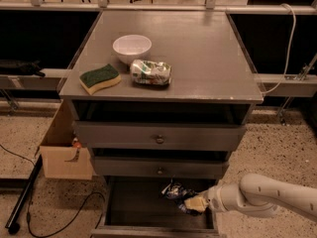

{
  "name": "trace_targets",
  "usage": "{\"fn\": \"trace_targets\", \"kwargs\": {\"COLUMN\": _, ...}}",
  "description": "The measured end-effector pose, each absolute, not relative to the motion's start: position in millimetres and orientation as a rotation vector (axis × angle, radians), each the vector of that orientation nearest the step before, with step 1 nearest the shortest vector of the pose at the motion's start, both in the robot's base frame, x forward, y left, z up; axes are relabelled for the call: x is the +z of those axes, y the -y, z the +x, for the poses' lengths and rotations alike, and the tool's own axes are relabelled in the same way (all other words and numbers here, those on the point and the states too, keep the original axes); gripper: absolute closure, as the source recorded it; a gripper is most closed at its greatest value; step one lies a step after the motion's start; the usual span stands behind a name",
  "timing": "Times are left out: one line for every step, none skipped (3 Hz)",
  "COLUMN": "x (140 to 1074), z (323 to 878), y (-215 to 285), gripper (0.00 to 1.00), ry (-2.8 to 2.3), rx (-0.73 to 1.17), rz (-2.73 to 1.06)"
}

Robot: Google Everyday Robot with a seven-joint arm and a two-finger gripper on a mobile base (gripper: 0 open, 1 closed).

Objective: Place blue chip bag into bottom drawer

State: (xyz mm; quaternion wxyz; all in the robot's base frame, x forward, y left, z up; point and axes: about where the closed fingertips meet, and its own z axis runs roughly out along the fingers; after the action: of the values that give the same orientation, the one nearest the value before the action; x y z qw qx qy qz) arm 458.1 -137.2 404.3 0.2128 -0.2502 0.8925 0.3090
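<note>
**Your claw is holding the blue chip bag over the open bottom drawer**

You are seeing the claw (195,204) reaching in low from the right, over the right half of the bottom drawer (130,209), which is standing pulled out with its dark inside showing. The claw is clamping the blue chip bag (173,190) by the bag's right end, with its pale tips closed on the crumpled foil. The bag is lying within the drawer's outline, toward the back right, just below the front of the middle drawer (124,166). You cannot tell whether the bag is touching the drawer floor. The white arm (270,197) is running off toward the right edge.

Above, the top drawer (124,135) and the middle drawer are each showing a round knob.

On the tabletop (203,48) a white bowl (132,47) is standing at the left. A green-and-white packet (151,72) is lying just in front of it, and a green sponge (100,78) is lying to the packet's left. A cardboard box (64,160) is sitting on the floor beside the cabinet's left side.
</note>
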Motion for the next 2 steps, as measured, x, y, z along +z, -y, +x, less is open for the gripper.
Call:
{"fn": "trace_targets", "kwargs": {"x": 393.9, "z": 465.3, "y": 133.0, "gripper": 1.00, "ry": -2.493, "rx": 0.882, "rz": -0.692}}
{"fn": "trace_targets", "kwargs": {"x": 394.0, "z": 464.9, "y": 130.4, "gripper": 1.00, "ry": -2.485, "rx": 0.868, "rz": -0.667}}
